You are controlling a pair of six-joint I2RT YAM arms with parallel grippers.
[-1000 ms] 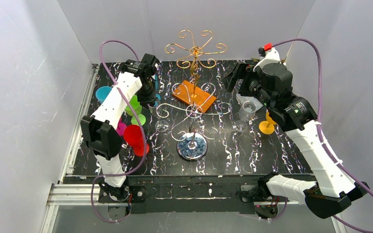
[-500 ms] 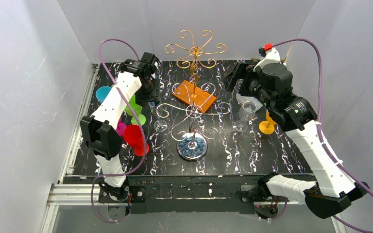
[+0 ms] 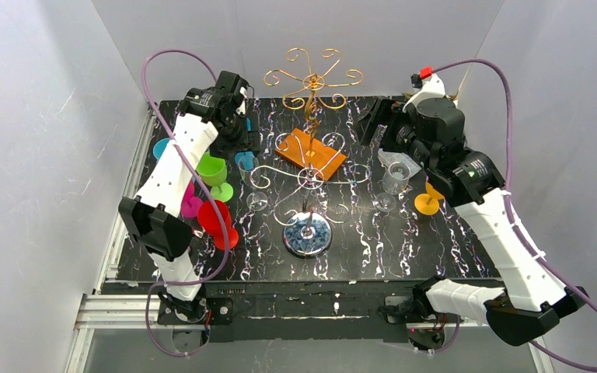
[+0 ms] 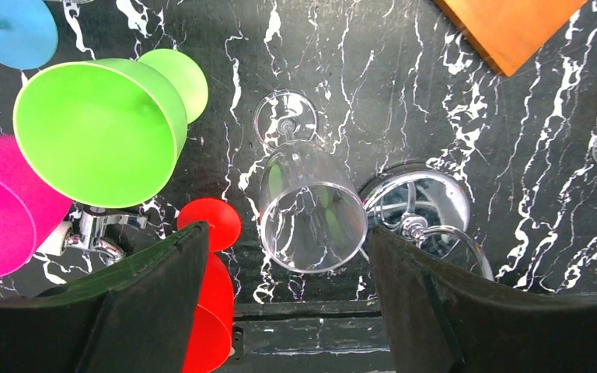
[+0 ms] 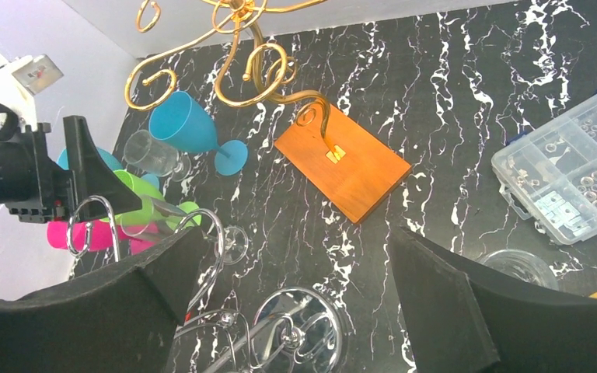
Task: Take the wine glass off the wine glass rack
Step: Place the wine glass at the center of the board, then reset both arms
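Two wire wine glass racks stand mid-table: a gold one [image 3: 312, 80] on an orange block, and in front of it a chrome one [image 3: 311, 177] on a round shiny base [image 4: 427, 203]. No glass appears to hang on either. A clear wine glass [image 4: 311, 210] stands upright on the table left of the chrome base. My left gripper [image 4: 288, 233] is open above it, holding nothing. A blue wine glass [image 3: 244, 161] stands just below the left gripper [image 3: 241, 140]. My right gripper [image 5: 295, 237] hovers open at the back right, empty.
Green [image 3: 212, 168], pink [image 3: 190, 204], red [image 3: 216, 219] and another blue [image 3: 162, 146] glass crowd the left side. A clear cup [image 3: 395, 177] and a yellow glass [image 3: 427, 202] stand on the right. A clear parts box [image 5: 575, 179] lies at the back right. White walls enclose the table.
My left gripper has opened, risen and drawn back, uncovering the blue glass and the green one. The right arm has hardly moved.
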